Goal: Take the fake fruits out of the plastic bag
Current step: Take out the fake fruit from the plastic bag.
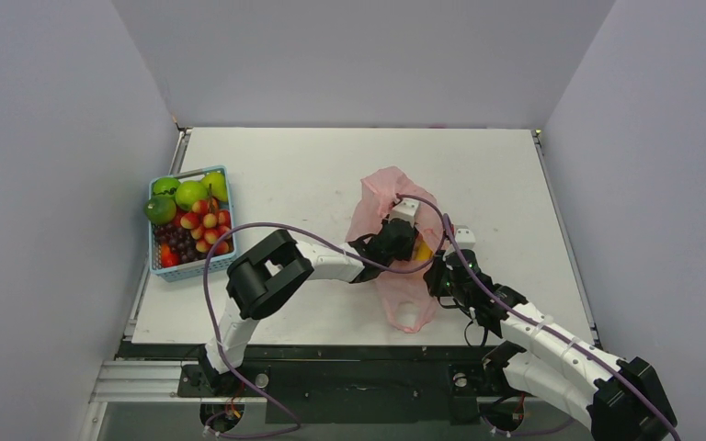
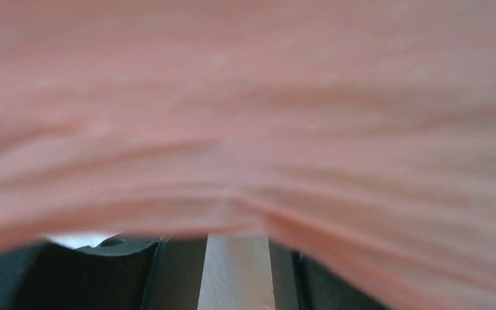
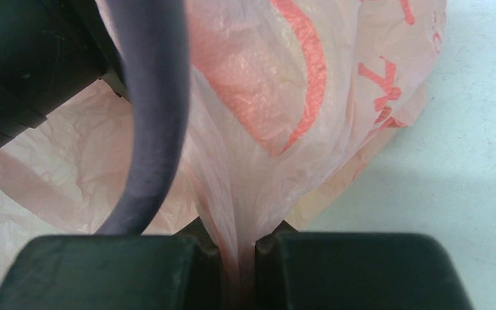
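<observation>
The pink plastic bag (image 1: 395, 197) lies crumpled at the table's middle. My left gripper (image 1: 393, 243) is reached into its mouth. A bit of yellow fruit (image 1: 420, 250) shows just right of it. In the left wrist view blurred pink bag film (image 2: 245, 116) fills nearly everything. The left gripper (image 2: 236, 265) shows only at the bottom, its jaws partly apart and their tips hidden. My right gripper (image 1: 441, 276) is shut on a gathered fold of the bag (image 3: 284, 97). In the right wrist view the film runs down between its closed jaws (image 3: 237, 258).
A light-blue basket (image 1: 158, 264) at the left edge holds green apples, a red-yellow cluster and dark grapes. The small white block right of the bag is the camera mount on my right gripper. The left arm's purple cable (image 3: 152, 110) crosses in front of the right wrist camera.
</observation>
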You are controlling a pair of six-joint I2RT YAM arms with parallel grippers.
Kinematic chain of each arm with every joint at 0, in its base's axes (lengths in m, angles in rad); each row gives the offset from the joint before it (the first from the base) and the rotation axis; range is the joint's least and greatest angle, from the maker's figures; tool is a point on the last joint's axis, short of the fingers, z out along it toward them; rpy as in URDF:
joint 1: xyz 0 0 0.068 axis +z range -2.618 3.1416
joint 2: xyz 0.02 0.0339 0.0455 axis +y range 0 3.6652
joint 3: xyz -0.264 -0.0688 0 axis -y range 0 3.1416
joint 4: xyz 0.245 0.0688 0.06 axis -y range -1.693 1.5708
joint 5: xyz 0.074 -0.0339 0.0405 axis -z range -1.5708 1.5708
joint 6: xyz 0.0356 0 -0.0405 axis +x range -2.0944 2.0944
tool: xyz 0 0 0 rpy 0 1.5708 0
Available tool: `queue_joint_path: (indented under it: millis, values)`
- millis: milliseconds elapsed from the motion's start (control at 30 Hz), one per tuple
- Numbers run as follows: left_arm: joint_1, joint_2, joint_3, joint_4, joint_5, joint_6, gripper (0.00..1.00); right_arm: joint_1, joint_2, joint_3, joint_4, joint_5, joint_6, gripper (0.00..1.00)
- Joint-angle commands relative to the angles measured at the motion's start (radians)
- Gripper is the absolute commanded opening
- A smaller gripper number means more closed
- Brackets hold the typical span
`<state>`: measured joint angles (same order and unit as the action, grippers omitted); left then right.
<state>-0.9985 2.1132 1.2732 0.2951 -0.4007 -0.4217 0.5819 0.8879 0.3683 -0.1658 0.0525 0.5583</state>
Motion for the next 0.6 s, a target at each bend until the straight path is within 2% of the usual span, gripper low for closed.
queue_joint_path:
  millis: [0,133,200,267,333,400,567]
  values:
    - [0.001,-0.091,-0.017,0.092,0.054,0.033,0.33,-0.005,-0.011,0.021,0.034,0.026,0.001,0.0]
    - [0.004,-0.123,-0.036,0.096,0.062,0.035,0.38,-0.004,-0.009,0.021,0.035,0.021,-0.001,0.0]
    - [0.008,-0.13,-0.043,0.098,0.051,0.028,0.45,-0.005,-0.004,0.023,0.036,0.017,-0.002,0.0]
    - [0.012,-0.129,-0.047,0.102,0.048,0.02,0.58,-0.005,-0.006,0.021,0.037,0.015,-0.002,0.0]
    - [0.018,-0.123,-0.044,0.116,0.049,0.005,0.64,-0.005,-0.014,0.018,0.039,0.015,-0.001,0.0]
    - [0.023,-0.104,-0.039,0.136,0.05,-0.005,0.68,-0.004,-0.021,0.016,0.039,0.017,-0.001,0.0]
    - [0.035,-0.049,0.025,0.12,0.012,0.0,0.69,-0.005,-0.022,0.015,0.041,0.006,-0.004,0.0]
